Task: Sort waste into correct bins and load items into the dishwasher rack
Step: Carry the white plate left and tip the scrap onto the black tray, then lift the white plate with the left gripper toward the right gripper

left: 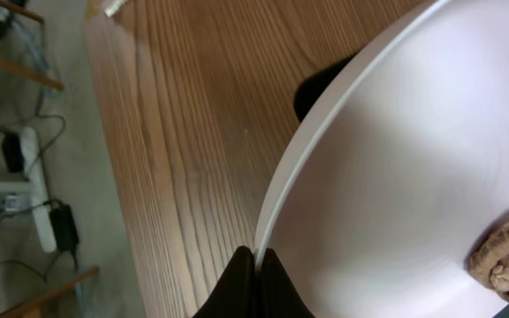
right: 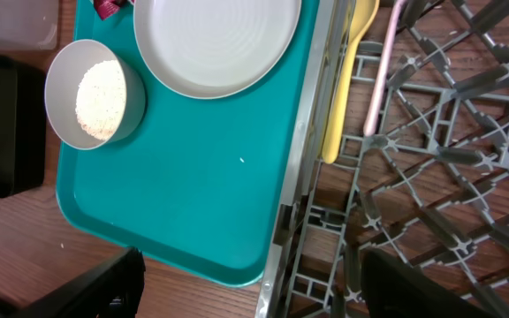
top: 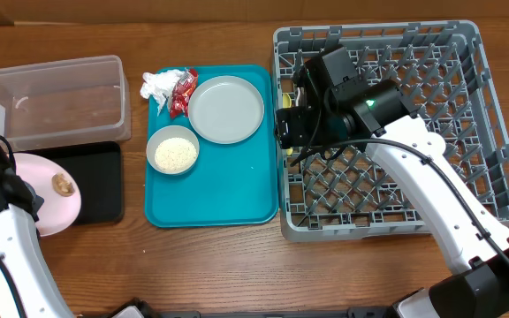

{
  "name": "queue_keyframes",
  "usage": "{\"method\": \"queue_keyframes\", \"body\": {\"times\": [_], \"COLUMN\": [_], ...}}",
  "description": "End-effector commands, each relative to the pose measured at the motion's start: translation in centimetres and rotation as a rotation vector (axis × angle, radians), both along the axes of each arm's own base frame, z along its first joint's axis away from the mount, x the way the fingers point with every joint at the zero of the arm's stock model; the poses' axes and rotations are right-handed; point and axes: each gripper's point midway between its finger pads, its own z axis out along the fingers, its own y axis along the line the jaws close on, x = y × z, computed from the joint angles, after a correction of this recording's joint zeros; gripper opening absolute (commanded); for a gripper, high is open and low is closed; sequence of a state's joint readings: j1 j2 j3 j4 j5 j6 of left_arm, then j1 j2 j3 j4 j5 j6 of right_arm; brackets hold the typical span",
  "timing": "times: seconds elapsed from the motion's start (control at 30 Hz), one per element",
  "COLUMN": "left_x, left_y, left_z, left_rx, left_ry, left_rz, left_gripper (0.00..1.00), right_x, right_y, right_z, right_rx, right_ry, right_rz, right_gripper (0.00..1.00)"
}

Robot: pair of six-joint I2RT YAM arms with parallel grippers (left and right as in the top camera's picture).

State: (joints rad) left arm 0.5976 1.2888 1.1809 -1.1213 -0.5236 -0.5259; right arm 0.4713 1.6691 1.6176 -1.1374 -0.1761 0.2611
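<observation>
My left gripper (left: 258, 265) is shut on the rim of the white-pink plate (top: 41, 205), which hangs partly over the black tray (top: 100, 181). A brown morsel (left: 505, 261) lies on that plate. My right gripper (right: 263, 287) stands open above the left edge of the dishwasher rack (top: 431, 106), with nothing between its fingers. A yellow spoon (right: 343, 79) and a pale fork (right: 380, 79) lie in the rack by that edge. On the teal tray (top: 224, 199) sit a grey-blue plate (top: 226, 109), a bowl of rice grains (top: 173, 152), a crumpled napkin (top: 159, 85) and a red wrapper (top: 182, 91).
A clear tub (top: 56, 99) stands at the back left, behind the black tray. The teal tray lies tight against the rack's left wall. Bare wood runs along the front of the table. The right arm reaches across the rack from the front right.
</observation>
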Motion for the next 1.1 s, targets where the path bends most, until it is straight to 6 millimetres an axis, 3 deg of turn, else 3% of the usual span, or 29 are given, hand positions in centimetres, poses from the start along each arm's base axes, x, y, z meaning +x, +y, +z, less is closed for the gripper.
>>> {"method": "queue_keyframes", "body": {"times": [0.0,0.17,0.33,0.7,0.87,1.07], "left_x": [0.2,0.1,1.2,3.7,5.4,8.9], "left_y": [1.8,2.5,2.2,2.5,1.8,-0.3], "left_z": [1.1,3.0,5.1,6.9,5.9,3.9], "left_rx": [0.113,0.266,0.403,0.522,0.495,0.577], "left_ry": [0.037,0.121,0.158,0.211,0.216,0.419], "left_rz": [0.050,0.056,0.025,-0.067,-0.134,-0.270], "left_gripper": [0.04,0.04,0.04,0.04,0.04,0.04], "right_x": [0.1,-0.2,-0.2,-0.4,-0.5,-0.5], "right_y": [0.0,-0.1,-0.1,-0.2,-0.2,-0.2], "right_z": [1.9,1.8,1.8,1.6,1.6,1.6], "right_rx": [0.028,0.022,0.021,0.015,0.015,0.015], "right_ry": [-0.046,-0.036,-0.033,-0.023,-0.022,-0.021], "right_rz": [0.001,0.002,0.002,0.002,0.001,0.002], "right_gripper": [0.82,0.82,0.82,0.82,0.82,0.82]}}
